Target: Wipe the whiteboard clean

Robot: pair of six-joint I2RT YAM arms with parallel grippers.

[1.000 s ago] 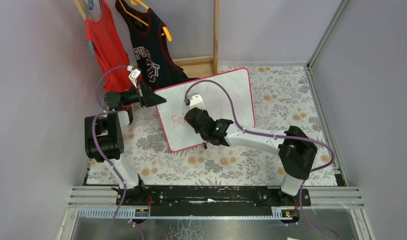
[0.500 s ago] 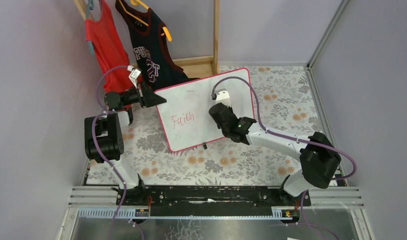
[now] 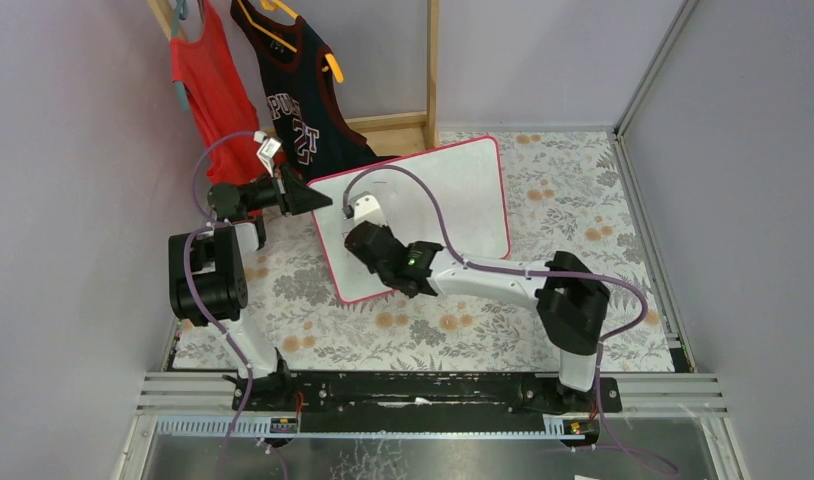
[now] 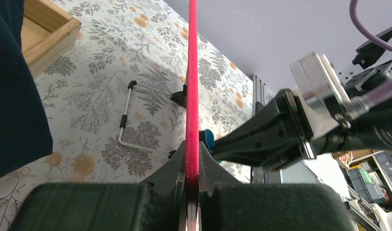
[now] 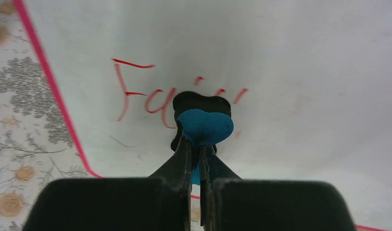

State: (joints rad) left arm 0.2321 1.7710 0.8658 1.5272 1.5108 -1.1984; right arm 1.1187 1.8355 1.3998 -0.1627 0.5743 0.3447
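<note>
One whiteboard (image 3: 453, 190): standing tilted on floral table (image 3: 583, 210), left of centre.
Left gripper (image 4: 191, 166): fingers clamped on its pink frame (image 4: 191, 72).
Right gripper (image 5: 198, 151): fingers pinching blue eraser (image 5: 204, 126) against red lettering (image 5: 131, 94).

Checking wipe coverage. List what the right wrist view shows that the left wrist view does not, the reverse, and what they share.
Only right wrist: the whiteboard face-on, its red lettering partly covered by the blue eraser pinched in the right gripper.

Only left wrist: the left gripper clamped on the board's pink frame, seen edge-on; a bent metal wire stand on the floral tablecloth; a wooden frame corner.

Both: the whiteboard, the blue eraser against it, the tablecloth.
</note>
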